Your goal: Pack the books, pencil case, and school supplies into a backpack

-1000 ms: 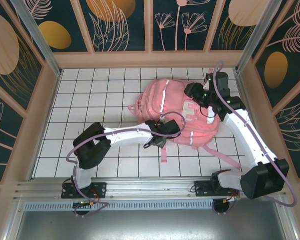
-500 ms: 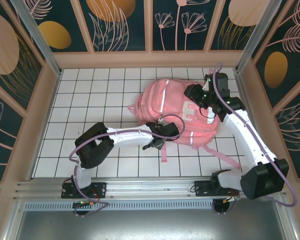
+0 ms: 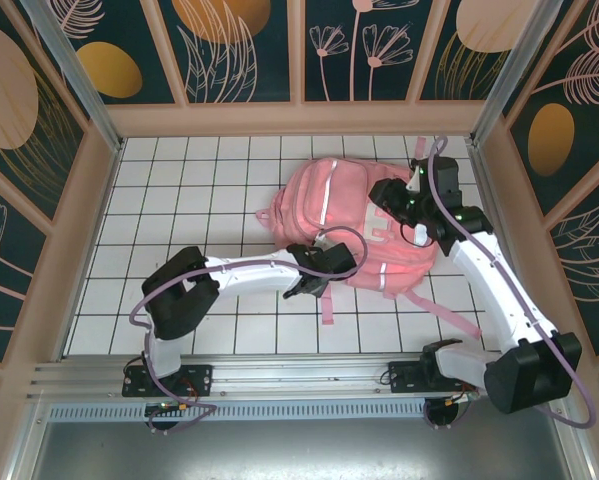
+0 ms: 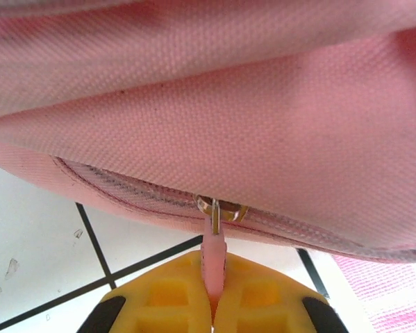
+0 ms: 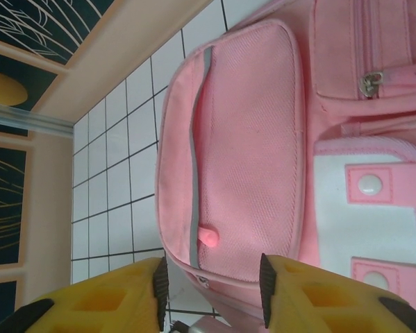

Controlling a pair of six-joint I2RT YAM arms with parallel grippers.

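Right hand [image 5: 211, 281] shifted slightly, pink backpack [image 3: 329, 195], pale stripes

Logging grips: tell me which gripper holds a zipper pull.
The left gripper, shut on the pink zipper pull of the backpack; the right gripper is open.

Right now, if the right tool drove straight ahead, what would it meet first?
Most likely the pocket of the pink backpack, centred ahead of the open right tool; depth is unclear.
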